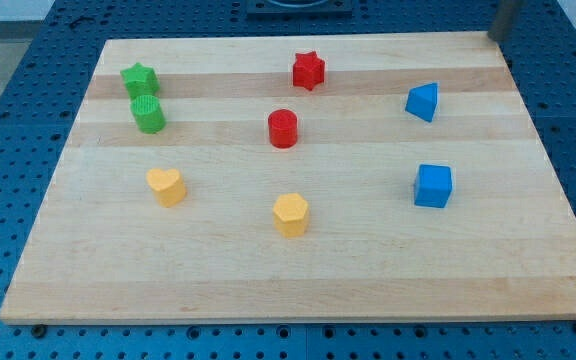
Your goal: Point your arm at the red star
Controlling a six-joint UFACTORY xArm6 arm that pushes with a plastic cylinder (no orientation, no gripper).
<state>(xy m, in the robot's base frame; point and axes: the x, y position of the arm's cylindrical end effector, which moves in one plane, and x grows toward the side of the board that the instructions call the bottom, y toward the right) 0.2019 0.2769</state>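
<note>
The red star [308, 70] lies near the top middle of the wooden board [298, 280]. A red cylinder [283, 128] sits just below it. My rod enters at the view's top right, and my tip [493, 37] is at the board's top right corner, far to the right of the red star and above the blue blocks.
A green star [139, 78] and a green cylinder [149, 114] sit at the upper left. A yellow heart [166, 186] and a yellow hexagon [291, 214] lie lower down. A blue wedge-like block [422, 101] and a blue cube [433, 186] are at the right.
</note>
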